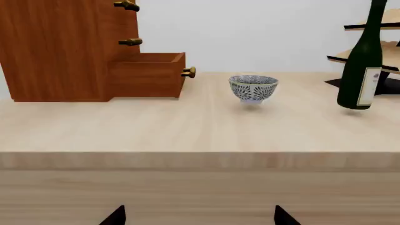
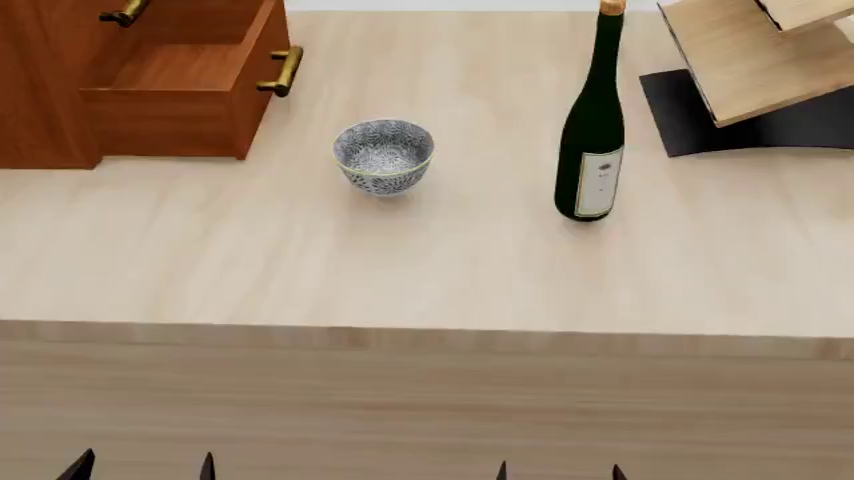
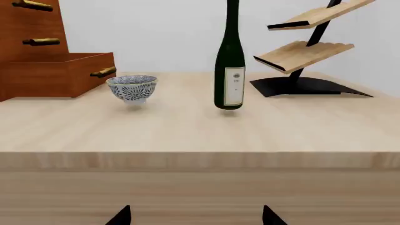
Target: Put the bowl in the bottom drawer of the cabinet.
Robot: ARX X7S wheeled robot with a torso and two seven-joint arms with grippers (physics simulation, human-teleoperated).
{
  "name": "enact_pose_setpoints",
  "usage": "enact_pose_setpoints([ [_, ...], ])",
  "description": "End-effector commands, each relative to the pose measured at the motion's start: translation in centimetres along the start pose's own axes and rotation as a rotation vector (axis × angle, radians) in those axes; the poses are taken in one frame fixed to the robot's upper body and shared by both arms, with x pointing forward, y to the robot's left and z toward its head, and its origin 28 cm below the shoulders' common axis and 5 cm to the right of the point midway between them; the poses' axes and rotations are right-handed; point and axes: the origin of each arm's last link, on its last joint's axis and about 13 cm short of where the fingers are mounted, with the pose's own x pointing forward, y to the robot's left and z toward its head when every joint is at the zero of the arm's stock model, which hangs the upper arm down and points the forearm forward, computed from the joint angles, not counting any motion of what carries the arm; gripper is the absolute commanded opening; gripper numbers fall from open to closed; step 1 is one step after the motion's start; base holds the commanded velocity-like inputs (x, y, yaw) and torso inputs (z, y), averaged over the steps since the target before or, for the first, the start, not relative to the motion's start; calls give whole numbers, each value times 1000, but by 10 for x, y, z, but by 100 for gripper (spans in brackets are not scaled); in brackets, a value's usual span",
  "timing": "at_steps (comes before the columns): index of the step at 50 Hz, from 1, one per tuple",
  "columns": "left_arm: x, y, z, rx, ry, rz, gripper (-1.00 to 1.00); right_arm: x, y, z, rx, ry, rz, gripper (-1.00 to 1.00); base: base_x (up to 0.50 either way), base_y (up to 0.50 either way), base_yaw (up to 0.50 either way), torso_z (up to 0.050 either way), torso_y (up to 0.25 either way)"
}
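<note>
Left gripper (image 2: 140, 468) and right gripper (image 2: 561, 470): jaws apart, holding nothing, below the near table (image 2: 427, 270) edge. Bowl (image 2: 383, 155) upright on the table, just right of the bottom drawer (image 2: 187, 85), which is pulled out of the cabinet (image 1: 56, 47). Wine bottle (image 2: 593, 130) stands right of the bowl; rack (image 3: 309, 51) far right.

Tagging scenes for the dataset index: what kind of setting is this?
Likely a simulated household tabletop, kitchen or dining style. Cues: a light wooden table with a wooden cabinet, its bottom drawer pulled open; a patterned bowl; a wine bottle beside a pale wood rack.
</note>
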Motion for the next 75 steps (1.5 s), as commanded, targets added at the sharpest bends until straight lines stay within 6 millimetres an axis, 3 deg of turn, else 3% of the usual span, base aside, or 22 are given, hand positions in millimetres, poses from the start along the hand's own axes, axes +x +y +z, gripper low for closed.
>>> enact_pose_setpoints([
  [1, 1, 0, -2, 0, 0, 0, 100, 0, 0, -1, 0, 0, 0, 100, 0, 0, 0, 0, 0],
  [28, -8, 1, -4, -44, 24, -41, 100, -1, 3, -1, 1, 5, 12, 100, 0, 0, 0, 0, 0],
  [67, -3, 2, -2, -52, 22, -52, 100, 2, 3, 3, -6, -4, 22, 100, 0, 0, 0, 50, 0],
  [75, -3, 3, 9, -50, 7, -45, 100, 2, 2, 13, -24, -22, 14, 100, 0, 0, 0, 41, 0],
])
